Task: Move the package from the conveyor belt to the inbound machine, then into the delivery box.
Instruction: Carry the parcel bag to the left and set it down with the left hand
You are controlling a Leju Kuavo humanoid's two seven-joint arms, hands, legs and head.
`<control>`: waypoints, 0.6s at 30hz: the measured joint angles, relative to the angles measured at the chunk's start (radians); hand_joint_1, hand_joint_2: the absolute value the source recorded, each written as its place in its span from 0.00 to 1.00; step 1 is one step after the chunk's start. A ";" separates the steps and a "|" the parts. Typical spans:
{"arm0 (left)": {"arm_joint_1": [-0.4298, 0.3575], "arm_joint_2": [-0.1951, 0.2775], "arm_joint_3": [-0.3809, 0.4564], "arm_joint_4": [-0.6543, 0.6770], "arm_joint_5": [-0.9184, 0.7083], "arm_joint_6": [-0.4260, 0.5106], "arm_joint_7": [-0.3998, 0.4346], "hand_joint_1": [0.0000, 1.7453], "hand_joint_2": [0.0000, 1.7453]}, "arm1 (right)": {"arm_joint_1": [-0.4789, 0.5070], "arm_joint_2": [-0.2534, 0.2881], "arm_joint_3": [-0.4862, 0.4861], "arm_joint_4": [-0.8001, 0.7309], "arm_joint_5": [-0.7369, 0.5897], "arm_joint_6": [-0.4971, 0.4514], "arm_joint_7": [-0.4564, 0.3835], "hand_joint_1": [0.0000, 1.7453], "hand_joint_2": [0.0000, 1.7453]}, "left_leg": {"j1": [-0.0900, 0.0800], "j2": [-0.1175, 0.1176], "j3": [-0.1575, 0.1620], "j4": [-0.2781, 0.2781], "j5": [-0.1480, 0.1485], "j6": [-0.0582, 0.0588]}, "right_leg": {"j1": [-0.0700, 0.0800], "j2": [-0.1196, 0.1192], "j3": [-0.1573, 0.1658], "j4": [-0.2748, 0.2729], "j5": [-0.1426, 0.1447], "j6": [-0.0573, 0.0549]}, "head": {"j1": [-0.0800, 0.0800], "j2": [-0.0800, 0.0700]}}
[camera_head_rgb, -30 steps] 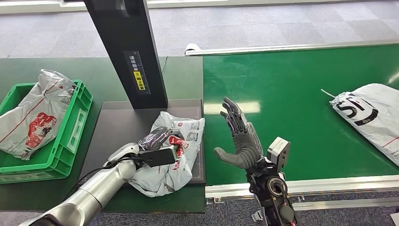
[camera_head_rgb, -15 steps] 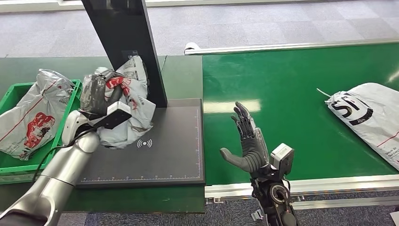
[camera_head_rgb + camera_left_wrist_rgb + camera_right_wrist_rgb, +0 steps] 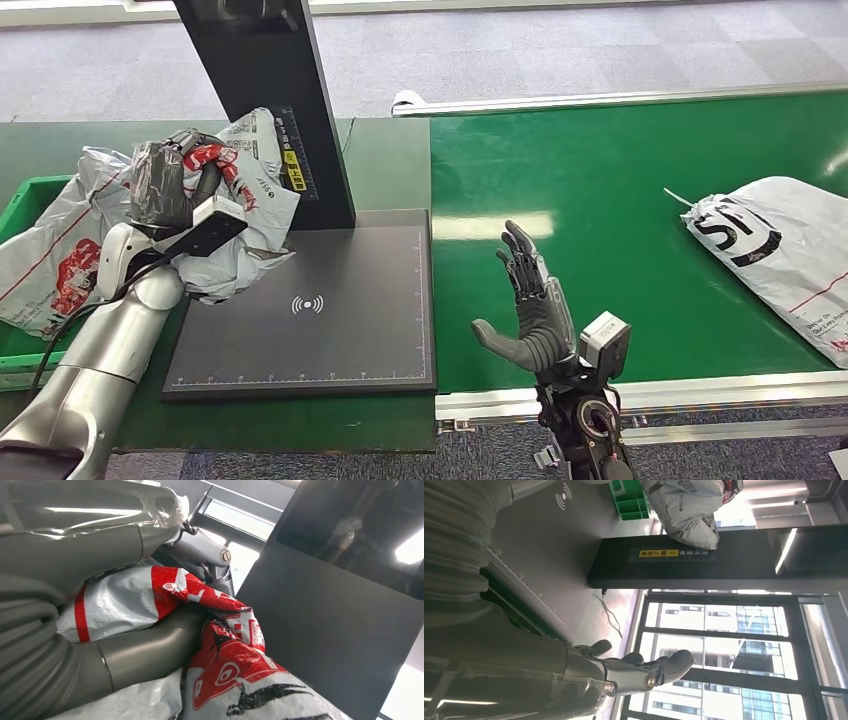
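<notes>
**Scanned package in the air, bound for the crate**

The left hand (image 3: 172,185) grips the grey-and-red package (image 3: 245,175) by a crumpled fold, aloft at ten o'clock of the scanner plate (image 3: 310,300), beside the black scanner post (image 3: 270,100). The slack film could slip from that bunched grip, or snag the post. The green crate (image 3: 22,198) at nine o'clock holds one similar package (image 3: 60,255), so a careless drop may spill over its rim. The right hand (image 3: 530,305) stands spread, holding nothing, above the conveyor belt (image 3: 620,200), where another package (image 3: 780,250) lies at three o'clock.

L hand (image 3: 165,185) w/ package (image 3: 245,200) beside green box (image 3: 25,195)
</notes>
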 joint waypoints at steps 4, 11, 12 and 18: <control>0.000 0.000 0.002 0.000 0.000 0.000 0.000 1.00 1.00 | 0.001 0.000 -0.001 0.000 0.000 0.000 0.000 0.00 1.00 | 0.000 0.000 0.000 0.000 0.000 0.000 | 0.000 0.000 0.000 0.000 0.000 0.000 | 0.000 0.000; -0.010 0.004 0.012 0.014 -0.015 0.007 0.025 1.00 1.00 | 0.003 0.000 -0.003 -0.001 0.002 -0.002 0.000 0.00 1.00 | 0.000 0.000 0.000 0.000 0.000 0.000 | 0.000 0.000 0.000 0.000 0.000 0.000 | 0.000 0.000; -0.021 0.009 0.018 0.031 -0.021 0.010 0.040 1.00 1.00 | 0.006 -0.001 -0.003 -0.001 0.004 -0.004 0.000 0.00 1.00 | 0.000 0.000 0.000 0.000 0.000 0.000 | 0.000 0.000 0.000 0.000 0.000 0.000 | 0.000 0.000; -0.150 0.094 0.082 0.252 -0.142 0.081 0.100 1.00 1.00 | 0.049 -0.011 -0.017 -0.012 0.014 -0.008 -0.006 0.00 1.00 | 0.002 0.003 0.000 0.000 0.000 -0.001 | 0.002 0.005 -0.001 0.000 0.001 -0.001 | 0.000 0.000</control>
